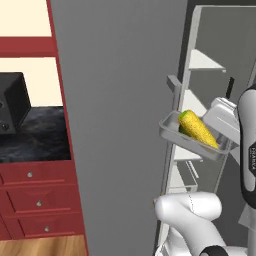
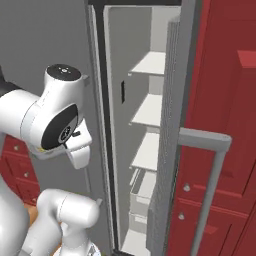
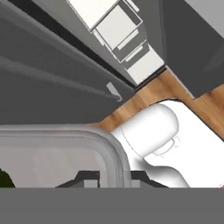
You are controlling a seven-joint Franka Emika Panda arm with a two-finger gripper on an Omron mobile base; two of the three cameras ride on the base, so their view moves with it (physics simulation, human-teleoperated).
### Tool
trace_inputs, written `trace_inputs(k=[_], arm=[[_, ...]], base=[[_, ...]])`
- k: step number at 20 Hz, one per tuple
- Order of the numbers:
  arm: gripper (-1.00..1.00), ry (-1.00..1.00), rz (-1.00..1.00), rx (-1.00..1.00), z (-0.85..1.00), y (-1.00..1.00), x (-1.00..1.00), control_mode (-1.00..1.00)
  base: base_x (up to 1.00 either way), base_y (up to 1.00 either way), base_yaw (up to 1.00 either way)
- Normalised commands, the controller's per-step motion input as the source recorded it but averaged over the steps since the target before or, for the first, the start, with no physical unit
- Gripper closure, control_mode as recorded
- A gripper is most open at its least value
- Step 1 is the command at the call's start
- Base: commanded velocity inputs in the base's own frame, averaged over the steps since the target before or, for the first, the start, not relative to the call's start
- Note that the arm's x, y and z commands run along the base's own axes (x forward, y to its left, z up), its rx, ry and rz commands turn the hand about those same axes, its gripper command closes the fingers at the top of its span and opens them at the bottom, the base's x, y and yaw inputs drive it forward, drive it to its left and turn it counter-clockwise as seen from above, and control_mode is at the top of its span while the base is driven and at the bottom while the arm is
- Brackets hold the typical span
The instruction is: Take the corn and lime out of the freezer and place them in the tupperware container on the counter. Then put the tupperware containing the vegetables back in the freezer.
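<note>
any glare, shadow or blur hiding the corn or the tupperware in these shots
Left base view: flat even light, no glare, the corn sharp and bright inside the tupperware container, its near wall slightly shaded. Hand view: the container's rim reads crisp, with a soft shadow on its floor and a dark green patch cut off at the left edge. Right base view: the freezer shelves are evenly lit, no blur.
</note>
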Motion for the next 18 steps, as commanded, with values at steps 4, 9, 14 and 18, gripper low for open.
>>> trace_inputs(k=[4, 9, 14, 18], arm=[[1.00, 0.00, 0.00, 0.00, 0.00, 0.00, 0.00, 1.00], [1.00, 0.00, 0.00, 0.00, 0.00, 0.00, 0.00, 1.00], [1.00, -0.02, -0.03, -0.01, 0.04, -0.03, -0.03, -1.00], [1.00, -0.10, -0.29, -0.02, 0.31, 0.00, -0.23, -1.00]], base=[[0.13, -0.45, -0.15], [-0.18, -0.43, -0.16], [-0.02, -0.32, -0.12], [0.00, 0.00, 0.00]])
